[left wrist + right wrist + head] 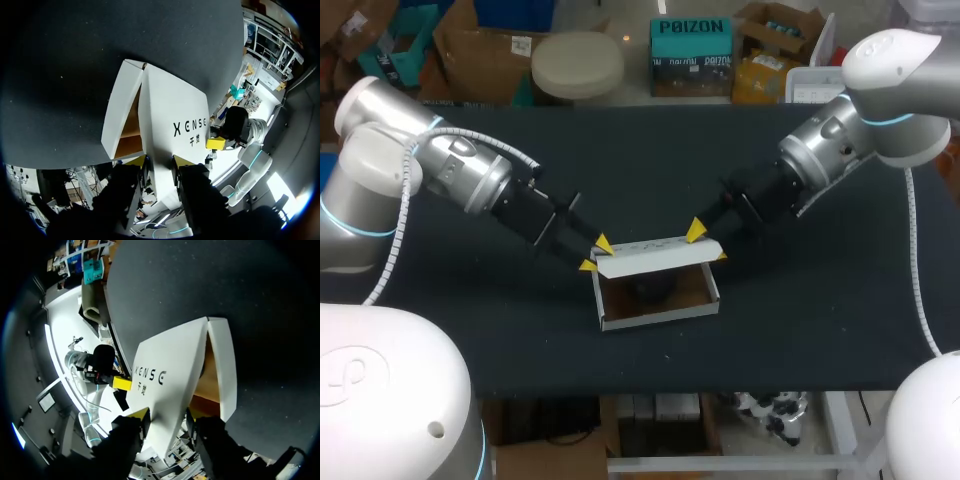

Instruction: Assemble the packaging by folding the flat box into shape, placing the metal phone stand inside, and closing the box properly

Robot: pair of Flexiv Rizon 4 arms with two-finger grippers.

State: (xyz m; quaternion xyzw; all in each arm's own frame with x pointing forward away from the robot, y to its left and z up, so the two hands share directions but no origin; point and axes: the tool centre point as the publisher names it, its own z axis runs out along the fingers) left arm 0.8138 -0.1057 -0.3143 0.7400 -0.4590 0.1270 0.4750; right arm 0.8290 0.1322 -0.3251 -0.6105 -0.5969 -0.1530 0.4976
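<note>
Black table, matte cover, faint pale speckles.

White box open on counter, brown inside, lid tilted up at far edge. Dark stand inside, detail unclear.

Box sits mid-worktop, a little nearer the front edge than the back. Its lid stands along the box's back wall. I have my left gripper at the lid's left end and my right gripper at its right end. The phone stand lies inside the box.
</note>
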